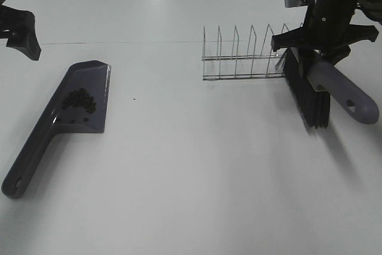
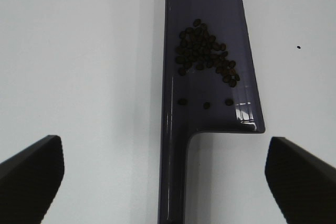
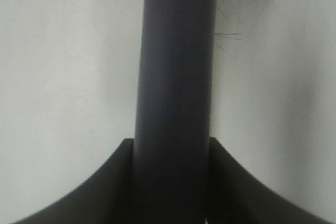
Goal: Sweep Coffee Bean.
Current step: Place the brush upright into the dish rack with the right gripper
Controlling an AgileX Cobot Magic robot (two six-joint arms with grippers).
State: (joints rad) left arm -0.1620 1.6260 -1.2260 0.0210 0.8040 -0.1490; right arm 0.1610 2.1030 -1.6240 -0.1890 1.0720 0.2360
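Note:
The coffee beans (image 1: pixel 79 101) lie in a loose cluster inside the dark grey dustpan (image 1: pixel 57 129), which rests flat on the white table at the left. In the left wrist view the coffee beans (image 2: pixel 207 56) sit on the dustpan (image 2: pixel 210 3) blade, and a single stray bean (image 2: pixel 298 47) lies on the table beside it. My left gripper (image 1: pixel 18 31) hovers open behind the pan, touching nothing. My right gripper (image 1: pixel 315 58) is shut on the handle of the brush (image 1: pixel 346 94), black bristles (image 1: pixel 307 97) down above the table. The brush handle (image 3: pixel 176 77) fills the right wrist view.
A wire dish rack (image 1: pixel 245 55) stands just left of the brush, its end behind the bristles. The stray bean (image 1: pixel 134 98) lies on the table between pan and rack. The dustpan's handle end (image 1: pixel 15 186) points toward the front left edge.

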